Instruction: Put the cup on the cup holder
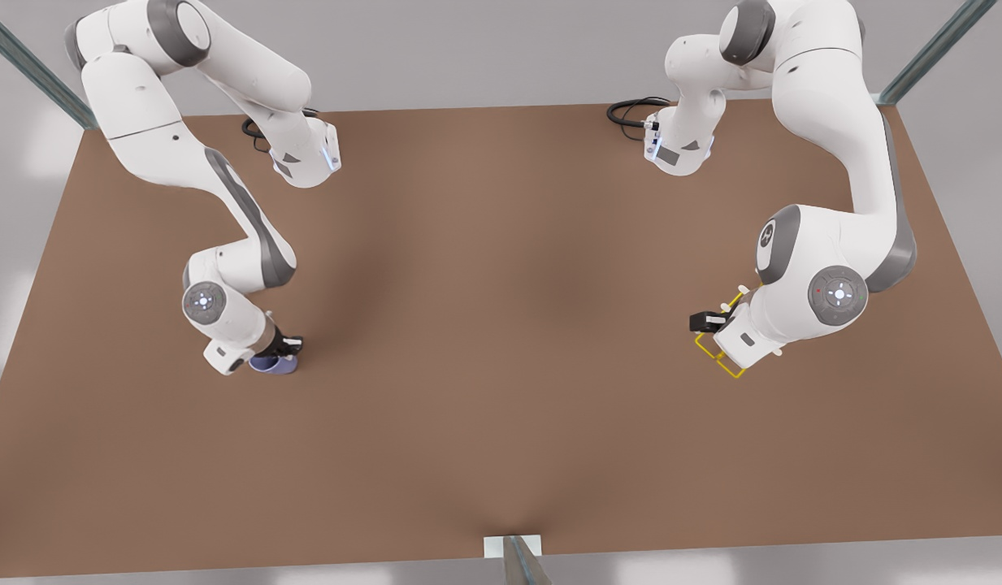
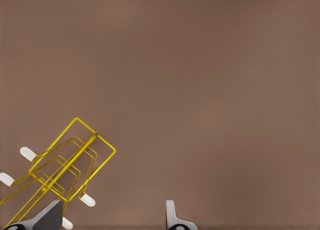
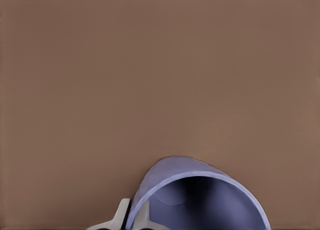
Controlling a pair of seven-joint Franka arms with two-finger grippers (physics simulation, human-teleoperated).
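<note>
Cup (image 1: 275, 364) sits clenched by its rim in your right hand (image 1: 288, 348) at the front view's left, well apart from the cup holder (image 1: 722, 355) on the desk (image 1: 501, 325), where your left hand (image 1: 706, 322) hangs released, so placing remains.

We see the yellow cup holder (image 2: 65, 165) on the brown table (image 2: 200, 64) | its wire prongs end in white caps (image 2: 28, 153) | the left gripper (image 2: 112, 215) has its two fingers (image 2: 171, 215) wide apart | one finger is right at the rack's wires, the other well apart
</note>
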